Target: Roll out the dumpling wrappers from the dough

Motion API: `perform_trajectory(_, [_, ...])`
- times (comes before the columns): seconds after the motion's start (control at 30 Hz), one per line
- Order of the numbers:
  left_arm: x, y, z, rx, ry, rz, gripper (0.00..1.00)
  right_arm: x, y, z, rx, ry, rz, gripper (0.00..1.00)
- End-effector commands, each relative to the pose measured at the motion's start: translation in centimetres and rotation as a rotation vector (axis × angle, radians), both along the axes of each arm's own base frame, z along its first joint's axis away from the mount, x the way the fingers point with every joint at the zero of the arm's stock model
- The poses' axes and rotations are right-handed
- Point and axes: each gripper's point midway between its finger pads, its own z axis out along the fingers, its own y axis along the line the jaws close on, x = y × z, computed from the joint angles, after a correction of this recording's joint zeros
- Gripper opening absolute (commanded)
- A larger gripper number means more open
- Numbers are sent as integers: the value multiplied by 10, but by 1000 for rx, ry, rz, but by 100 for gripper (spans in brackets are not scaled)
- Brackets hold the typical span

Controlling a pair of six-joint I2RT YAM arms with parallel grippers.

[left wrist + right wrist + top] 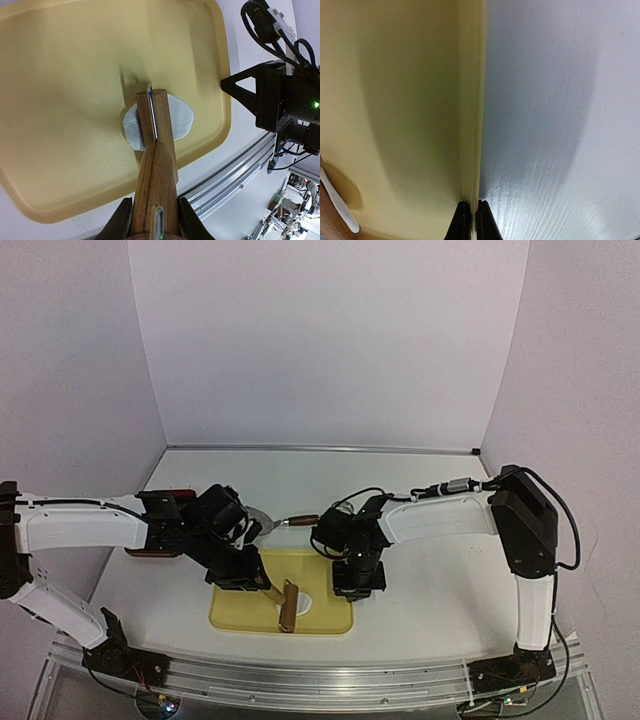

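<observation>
From my station I see the left gripper [156, 226] clamped on the handle of a wooden rolling pin [157, 150], one finger on either side. The pin's far end lies across a dumpling wrapper [182, 117], a thin white disc (its edge a little uneven). The disc lies flat on the yellow tray [60, 100], toward the tray's near right part in the overhead view. The right gripper [470, 215] is pinched tight on the tray's right rim, with the lip running straight in between its fingertips. The tray sits on the white surface [420, 590].
</observation>
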Motion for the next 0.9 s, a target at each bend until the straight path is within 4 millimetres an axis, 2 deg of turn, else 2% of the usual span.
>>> perform_trajectory(0.0, [-21,142,-67,619,69,137,0,1,-55,-1,-246,-24,5,0])
perform_trajectory(0.27, [-27,149,-65,610,78,161,0,2,-53,0,-244,-25,4,0])
perform_trajectory(0.87, [-29,152,-62,604,85,179,0,-1,-58,3,-247,-29,-11,0])
